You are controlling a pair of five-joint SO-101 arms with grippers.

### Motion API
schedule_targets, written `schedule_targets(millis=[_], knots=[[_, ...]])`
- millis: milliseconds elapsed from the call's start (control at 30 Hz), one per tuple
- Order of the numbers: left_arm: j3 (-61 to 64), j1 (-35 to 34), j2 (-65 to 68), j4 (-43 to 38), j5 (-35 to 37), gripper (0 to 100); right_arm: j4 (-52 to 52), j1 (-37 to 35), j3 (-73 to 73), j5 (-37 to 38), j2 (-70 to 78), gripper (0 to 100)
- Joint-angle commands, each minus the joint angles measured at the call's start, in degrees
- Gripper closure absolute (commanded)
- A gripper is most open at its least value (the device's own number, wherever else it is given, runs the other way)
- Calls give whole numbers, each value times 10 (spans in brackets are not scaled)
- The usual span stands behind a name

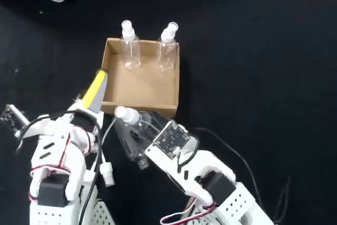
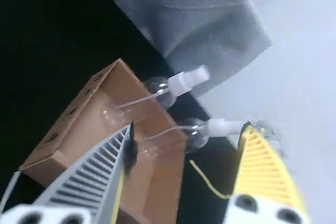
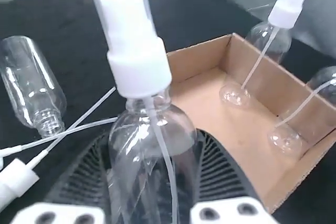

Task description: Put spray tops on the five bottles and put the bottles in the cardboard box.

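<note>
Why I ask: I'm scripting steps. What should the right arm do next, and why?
Probably move the right gripper forward over the box and lower its bottle in: the spray top looks seated, and the box has bare floor beside two bottles.

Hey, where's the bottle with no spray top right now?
The uncapped bottle lies on the table in front of the cardboard box, beside the right gripper.

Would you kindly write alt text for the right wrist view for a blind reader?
The right gripper holds a clear bottle with a white spray top near the cardboard box, where two topped bottles stand; an uncapped bottle lies on the black table.
</note>
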Motion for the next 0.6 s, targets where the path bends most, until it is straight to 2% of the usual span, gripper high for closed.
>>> schedule_targets(millis=[0, 267, 567], knots=[[9, -6, -6, 2, -38, 722, -21, 27, -4, -4, -9, 980], [30, 2, -6, 2, -71, 726, -21, 27, -4, -4, -9, 979], [64, 73, -6, 3, -112, 726, -21, 27, -4, -4, -9, 979]])
